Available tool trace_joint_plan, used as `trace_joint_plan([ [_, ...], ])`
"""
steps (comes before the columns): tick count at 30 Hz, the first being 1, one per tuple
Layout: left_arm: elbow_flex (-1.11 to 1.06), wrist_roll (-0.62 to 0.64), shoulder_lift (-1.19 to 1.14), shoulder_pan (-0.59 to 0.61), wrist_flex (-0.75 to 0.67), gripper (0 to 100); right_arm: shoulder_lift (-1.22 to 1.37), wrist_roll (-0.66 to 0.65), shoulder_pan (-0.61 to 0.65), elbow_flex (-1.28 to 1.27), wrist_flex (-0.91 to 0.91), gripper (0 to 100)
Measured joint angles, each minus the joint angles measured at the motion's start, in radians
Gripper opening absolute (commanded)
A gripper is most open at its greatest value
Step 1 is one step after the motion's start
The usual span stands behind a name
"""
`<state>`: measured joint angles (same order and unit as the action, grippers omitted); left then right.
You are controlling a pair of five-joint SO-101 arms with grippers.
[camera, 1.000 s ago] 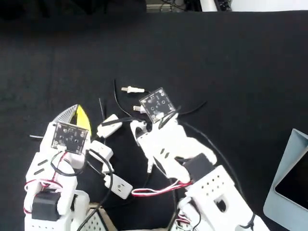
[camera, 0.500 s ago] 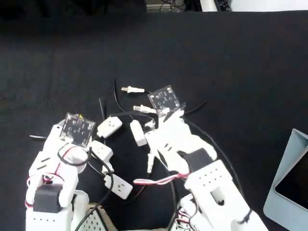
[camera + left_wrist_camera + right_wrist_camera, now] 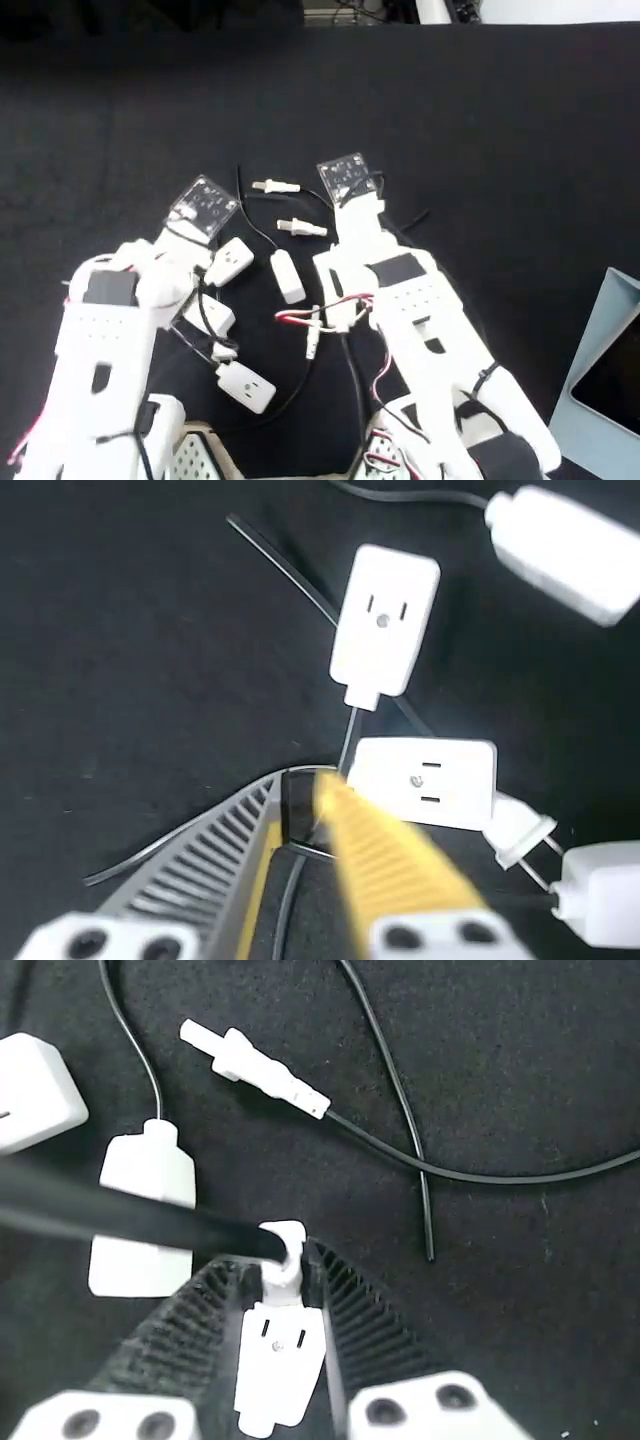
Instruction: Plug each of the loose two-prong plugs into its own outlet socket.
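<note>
Right wrist view: right gripper (image 3: pixel 280 1260) clamps a white socket (image 3: pixel 280 1355).
Ahead of its tips a loose plug (image 3: pixel 255 1060) lies on black cloth (image 3: pixel 520 1080). The left gripper (image 3: pixel 300 798), slightly open and empty, sits beside a second socket (image 3: pixel 425 785), with a third socket (image 3: pixel 383 615) farther off.

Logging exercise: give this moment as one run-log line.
right gripper shut on small white slotted connector | left gripper beside white rectangular outlet socket | white two-prong plug loose
</note>
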<state>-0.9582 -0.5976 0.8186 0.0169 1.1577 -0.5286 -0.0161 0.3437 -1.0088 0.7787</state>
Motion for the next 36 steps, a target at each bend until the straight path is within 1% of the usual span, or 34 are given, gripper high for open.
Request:
trace_joint_plan([
  [2, 0.002, 0.0, -0.069, 0.0, -0.04, 26, 0.002, 0.0, 0.0, 0.0, -0.002, 1.2],
  [6, 0.002, 0.009, -0.18, 0.0, -0.17, 24, 0.002, 0.0, -0.035, 0.0, -0.006, 1.2],
  [9, 0.002, 0.018, -0.23, -0.032, -0.226, 22, 0.005, 0.0, -0.063, 0.006, -0.006, 1.2],
  [14, 0.034, 0.018, -0.247, -0.132, -0.241, 17, 0.005, 0.0, -0.081, 0.006, -0.006, 1.2],
  [18, 0.049, 0.017, -0.273, -0.178, -0.282, 16, 0.005, 0.0, -0.083, 0.006, -0.006, 1.2],
  [23, 0.066, 0.017, -0.399, -0.176, -0.359, 16, 0.005, 0.0, -0.083, 0.006, -0.006, 1.2],
  [29, 0.183, 0.017, -0.618, -0.183, -0.367, 16, 0.005, 0.0, -0.083, 0.006, -0.006, 1.2],
  [36, 0.33, 0.02, -0.825, -0.129, -0.367, 16, 0.005, 0.0, -0.083, 0.006, -0.006, 1.2],
])
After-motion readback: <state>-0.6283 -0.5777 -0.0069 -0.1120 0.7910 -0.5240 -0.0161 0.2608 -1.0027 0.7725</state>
